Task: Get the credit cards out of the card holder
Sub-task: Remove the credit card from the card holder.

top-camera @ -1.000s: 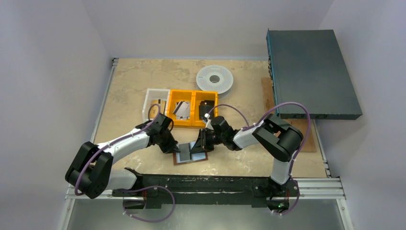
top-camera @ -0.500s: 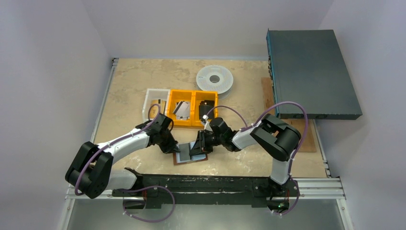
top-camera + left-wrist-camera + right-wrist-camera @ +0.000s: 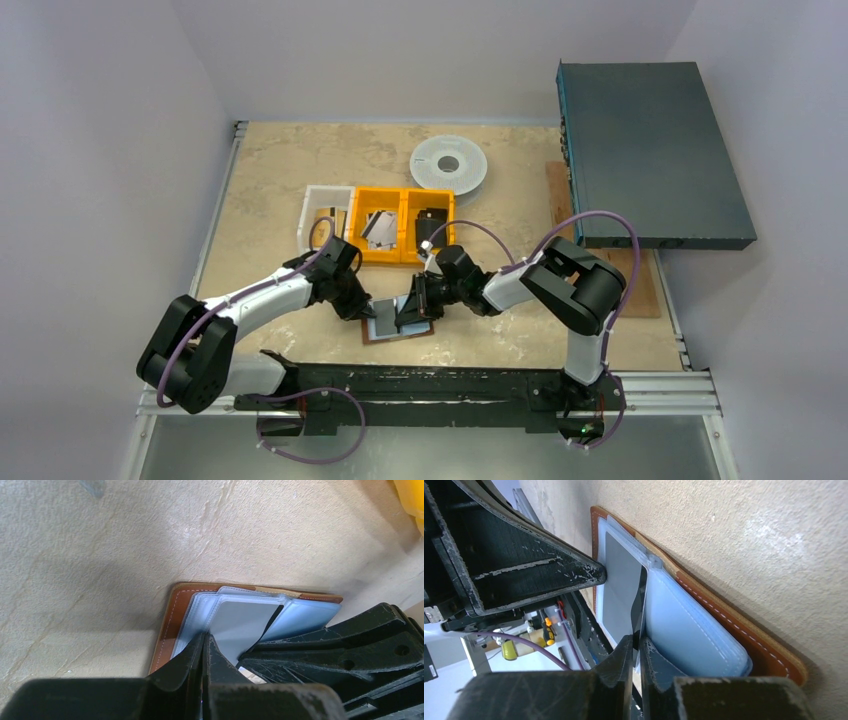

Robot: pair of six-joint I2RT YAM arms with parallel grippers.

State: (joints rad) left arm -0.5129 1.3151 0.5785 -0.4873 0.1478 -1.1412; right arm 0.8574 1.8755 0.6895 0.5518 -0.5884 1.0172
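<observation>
while both arms crowd over the near middle of the table (image 3: 290, 170), i see the card holder (image 3: 167, 625) lying open and flat there, brown cover down, its clear plastic sleeves (image 3: 689, 625) stacked on top. my left gripper (image 3: 204, 647) has its fingers pressed together with nothing between them that i can make out. its tips bear down on the sleeve stack at the side of the holder nearer that arm. my right gripper (image 3: 636, 647) is on the opposite side, jaws pinched to a sliver on the dark rim of a grey credit card (image 3: 619, 590) at the top of the stack. i cannot tell whether a leaf of plastic is caught in the same pinch. the gripped edge stands a little proud of the sleeves beside it, while the rest of the card lies flat on the holder. the two grippers are just beside each other, tips nearly meeting over the card. behind them sits the orange bin (image 3: 357, 225), with silvery cards (image 3: 378, 228) loose in its left compartment and a dark item (image 3: 430, 222) in its right. a white bin (image 3: 318, 205) is right beside it on the left, and a pale spool (image 3: 448, 163) lies farther back.
</observation>
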